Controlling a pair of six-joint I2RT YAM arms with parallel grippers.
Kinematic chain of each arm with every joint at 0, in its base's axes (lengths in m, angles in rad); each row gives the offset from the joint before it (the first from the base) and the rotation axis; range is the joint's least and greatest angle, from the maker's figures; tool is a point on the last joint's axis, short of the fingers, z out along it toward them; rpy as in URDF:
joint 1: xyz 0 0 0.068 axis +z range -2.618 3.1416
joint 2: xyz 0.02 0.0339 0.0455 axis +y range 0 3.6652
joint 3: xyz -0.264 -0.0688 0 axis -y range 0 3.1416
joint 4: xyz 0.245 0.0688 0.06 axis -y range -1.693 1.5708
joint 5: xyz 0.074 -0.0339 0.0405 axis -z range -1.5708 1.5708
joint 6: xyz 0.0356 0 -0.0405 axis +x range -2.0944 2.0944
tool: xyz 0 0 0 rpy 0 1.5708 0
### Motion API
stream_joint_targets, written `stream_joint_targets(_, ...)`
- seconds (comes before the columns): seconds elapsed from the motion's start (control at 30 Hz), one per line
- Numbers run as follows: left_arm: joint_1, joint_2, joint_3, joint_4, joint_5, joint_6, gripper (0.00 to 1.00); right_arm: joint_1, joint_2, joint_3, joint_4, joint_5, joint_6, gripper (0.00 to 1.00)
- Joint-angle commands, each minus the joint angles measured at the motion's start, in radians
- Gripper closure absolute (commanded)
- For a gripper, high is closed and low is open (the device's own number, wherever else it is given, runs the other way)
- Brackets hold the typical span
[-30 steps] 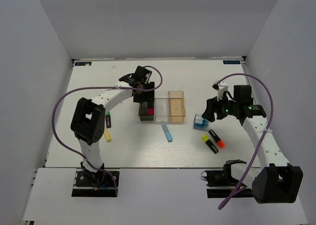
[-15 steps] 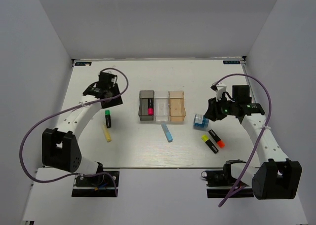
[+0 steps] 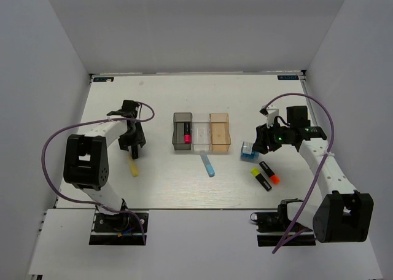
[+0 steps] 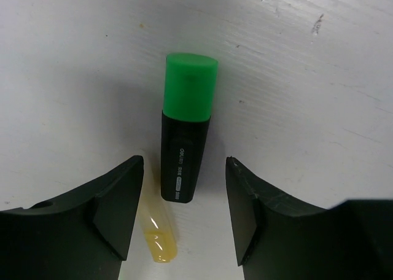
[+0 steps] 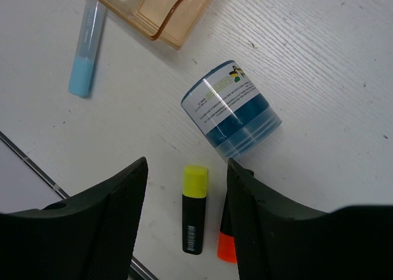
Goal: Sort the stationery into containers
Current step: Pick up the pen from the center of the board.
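The three joined containers stand mid-table: dark grey (image 3: 181, 143), clear (image 3: 201, 135), orange-tan (image 3: 220, 132). A pink-ended highlighter (image 3: 186, 133) lies in the dark grey one. My left gripper (image 3: 132, 147) is open and empty; in its wrist view the gripper (image 4: 183, 175) straddles a green-capped black highlighter (image 4: 182, 151), with a pale yellow stick (image 4: 156, 237) by the left finger. My right gripper (image 3: 258, 146) is open and empty over a blue round block (image 5: 233, 111), a yellow highlighter (image 5: 194, 209) and an orange one (image 5: 226, 246). A light blue stick (image 3: 208, 164) lies in front of the bins.
The pale yellow stick (image 3: 132, 166) lies just in front of the left gripper. The yellow (image 3: 260, 178) and orange (image 3: 270, 172) highlighters lie side by side at the right front. White walls enclose the table on three sides.
My left arm has swung away from the dark grey bin to the left and come down over the green highlighter. The right gripper has shifted slightly lower by the blue block.
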Motion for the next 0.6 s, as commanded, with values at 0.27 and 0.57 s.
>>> stream_joint_targets(0.27,0.046,0.064,-0.010,0.106,0.075,0.053,0.41,-0.004,-0.010,0.029,-0.009,-0.017,-0.010,0.42)
stream_joint_targets(0.57,0.054,0.090,-0.047,0.143,0.115,0.056,0.89,-0.007,-0.011,0.029,-0.018,-0.011,-0.018,0.42)
